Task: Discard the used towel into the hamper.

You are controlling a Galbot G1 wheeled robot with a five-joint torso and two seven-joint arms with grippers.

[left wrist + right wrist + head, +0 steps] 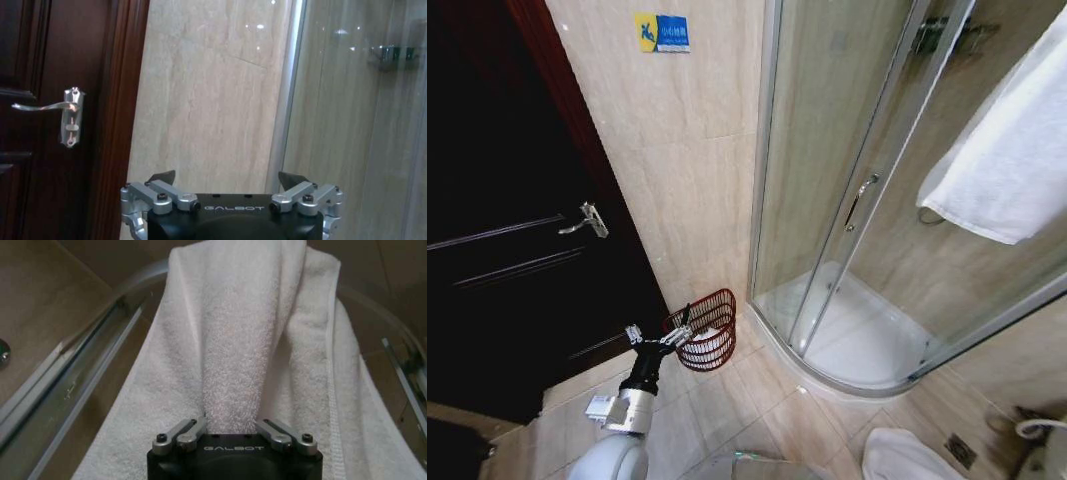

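- The white terry towel (1012,150) is hanging at the upper right of the head view, its long axis sloping down toward the glass shower enclosure (847,200).
- The right gripper (230,427) is clamping its fingers together on a fold of that towel, which is draping away from the claw.
- The small round reddish-brown open-ribbed hamper (709,330) is standing upright on the tiled floor (757,410), at the beige wall (687,180) between the dark wooden door (507,220) and the shower, mouth facing up.
- The left gripper (677,335), fingers spread apart, is reaching forward, just beside the hamper's rim.
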